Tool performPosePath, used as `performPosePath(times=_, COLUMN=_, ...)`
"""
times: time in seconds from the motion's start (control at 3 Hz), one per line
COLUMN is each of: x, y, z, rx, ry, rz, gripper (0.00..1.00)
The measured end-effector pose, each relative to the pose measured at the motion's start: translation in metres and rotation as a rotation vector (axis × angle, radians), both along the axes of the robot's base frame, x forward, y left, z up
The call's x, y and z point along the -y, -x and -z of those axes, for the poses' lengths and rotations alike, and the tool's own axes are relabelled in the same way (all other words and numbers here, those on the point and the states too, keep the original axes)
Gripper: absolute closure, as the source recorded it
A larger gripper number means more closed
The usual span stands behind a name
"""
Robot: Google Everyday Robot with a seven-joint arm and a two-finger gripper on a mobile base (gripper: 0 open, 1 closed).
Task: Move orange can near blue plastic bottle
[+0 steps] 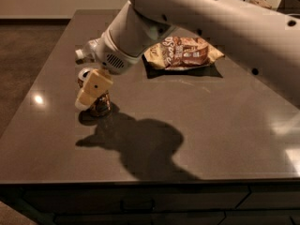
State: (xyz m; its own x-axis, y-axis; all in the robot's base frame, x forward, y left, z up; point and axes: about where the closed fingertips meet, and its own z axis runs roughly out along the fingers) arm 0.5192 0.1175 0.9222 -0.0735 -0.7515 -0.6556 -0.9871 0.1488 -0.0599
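High oblique view, gripper (91, 99) left

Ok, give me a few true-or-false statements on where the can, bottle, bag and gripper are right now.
1. The small orange aluminium can is at the left part of the dark tabletop. True.
2. The gripper is over the crinkly chip bag. False: it is at the can.
3. The chip bag lies behind and right of the can. True.
4. The blue plastic bottle stands in front of the can. False: it is behind the can, mostly hidden by the arm.
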Motion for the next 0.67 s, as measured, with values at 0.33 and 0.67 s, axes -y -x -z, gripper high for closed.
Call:
performPosePath(times=0.33, x=-0.0092, y=-0.0034, z=0.0073, rx=-0.018, ry=0.006, rz=-0.012, gripper=0.39)
performPosePath(times=0.67, x=-0.0126, y=-0.0096, z=0.0046, rx=-0.027, ry=0.003, rz=-0.018, gripper=0.62)
